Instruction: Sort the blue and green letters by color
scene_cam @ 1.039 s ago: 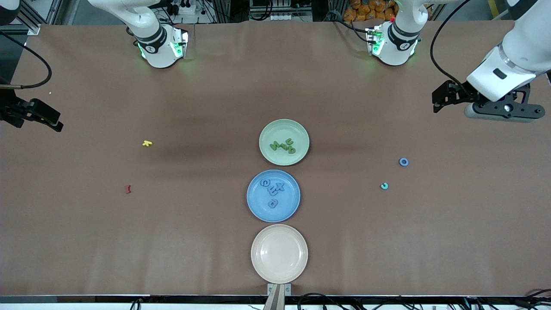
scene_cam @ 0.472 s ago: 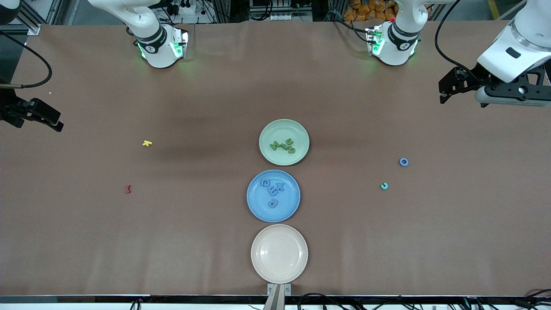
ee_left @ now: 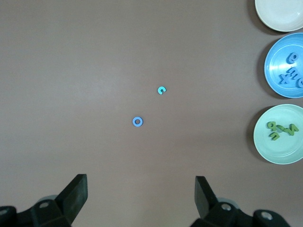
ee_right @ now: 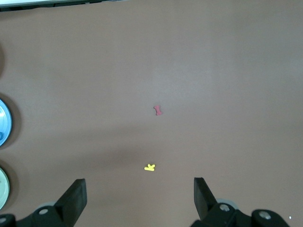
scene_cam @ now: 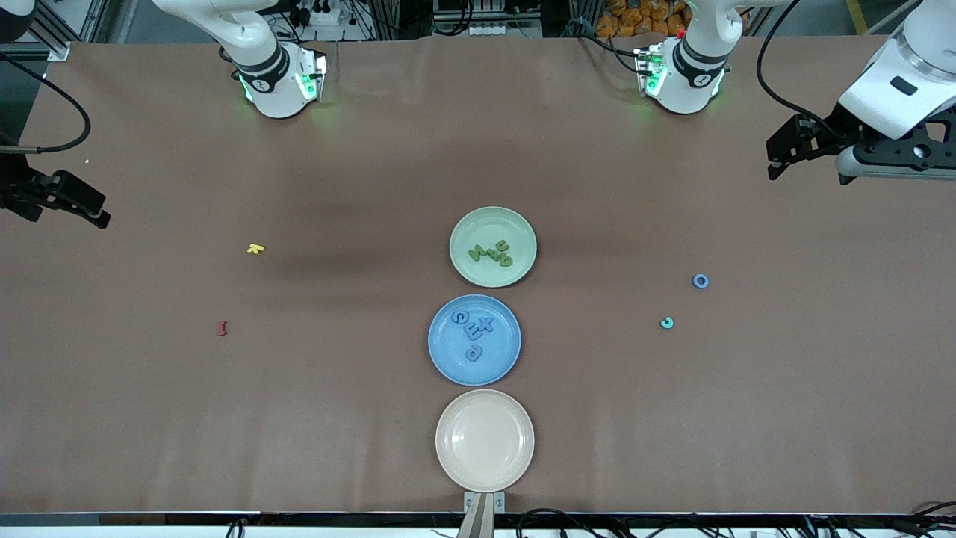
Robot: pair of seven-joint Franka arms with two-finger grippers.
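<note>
Even, bright overhead light; soft diffuse shadows on the brown matte bench [scene_cam: 358,418]; no glare; focus sharp throughout.

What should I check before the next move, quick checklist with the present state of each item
1. Left gripper open and empty: ok.
2. Right gripper open and empty: ok.
3. Green letters on the green plate: ok.
4. Blue letters on the blue plate: ok.
5. All blue pieces sorted: not ok, a blue ring letter lies on the table toward the left arm's end, beside a teal letter.
6. Beige plate free of letters: ok.
</note>
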